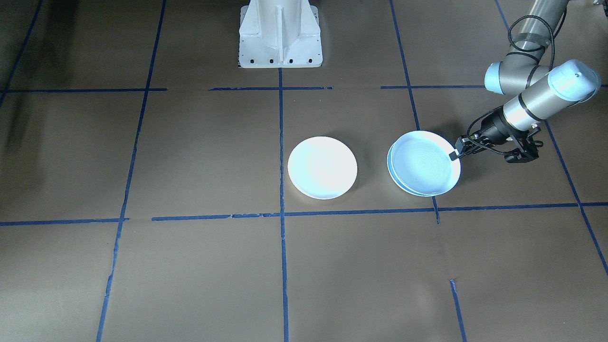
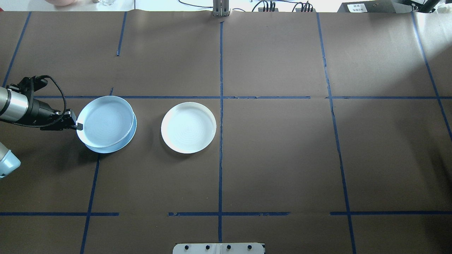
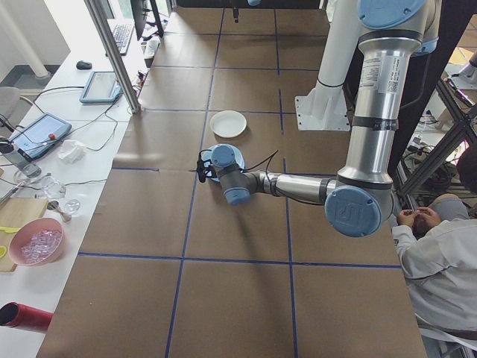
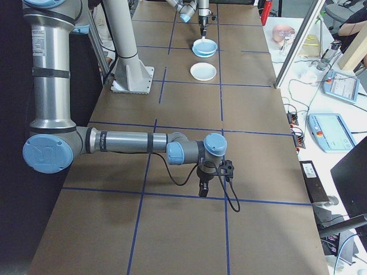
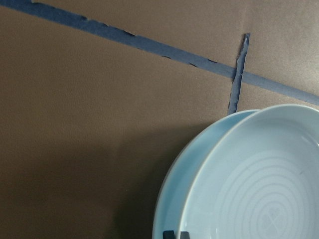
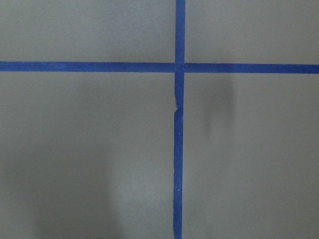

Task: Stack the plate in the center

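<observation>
1. Overhead view: my left pincer [image 2: 78,125] is clamped on the near rim of the top blue plate [image 2: 105,121], which sits lifted and offset over a second blue plate [image 2: 122,144] beneath it, on the left of the table [image 2: 282,158].
2. Just right of that pair, apart from them, the white plate [image 2: 188,127] lies flat, touching nothing, just left of the centre tape line [image 2: 221,141].
3. My left wrist view shows the top plate's ringed inside and the lower plate's rim peeking out at its left.
4. My right pincer [image 4: 203,189] hangs above the paper far from the plates, near a tape crossing; whether it is open or closed I cannot tell.
</observation>
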Controlling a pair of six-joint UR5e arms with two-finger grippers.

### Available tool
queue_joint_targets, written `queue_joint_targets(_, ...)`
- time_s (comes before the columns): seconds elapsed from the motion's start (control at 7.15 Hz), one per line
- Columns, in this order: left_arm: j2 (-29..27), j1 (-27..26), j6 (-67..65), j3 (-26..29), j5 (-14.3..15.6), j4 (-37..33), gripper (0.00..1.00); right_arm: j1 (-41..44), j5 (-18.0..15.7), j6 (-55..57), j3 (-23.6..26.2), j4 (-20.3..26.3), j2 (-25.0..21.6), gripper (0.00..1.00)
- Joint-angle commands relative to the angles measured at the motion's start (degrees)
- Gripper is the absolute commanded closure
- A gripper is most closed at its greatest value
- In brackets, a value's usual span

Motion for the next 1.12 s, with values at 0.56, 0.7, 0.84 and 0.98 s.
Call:
queue_joint_targets(0.56, -0.1, -1.1, 0.5, -0.3, 0.1, 0.0, 0.00, 0.0, 0.0, 0.0, 0.0, 0.0, 0.0, 0.00)
queue_joint_targets(0.7, -0.3, -1.1, 0.4, -3.1, -0.1, 3.5, 0.00, 0.0, 0.0, 0.0, 0.0, 0.0, 0.0, 0.00)
queue_joint_targets(0.84, -2.7, -0.7, 0.4, -6.3, 0.4, 10.7, 0.00, 0.0, 0.0, 0.0, 0.0, 0.0, 0.0, 0.00)
queue_joint_targets(0.98, -7.4, -0.5, 0.4, -6.9, 0.4, 16.9, 0.00, 0.0, 0.0, 0.0, 0.0, 0.0, 0.0, 0.00)
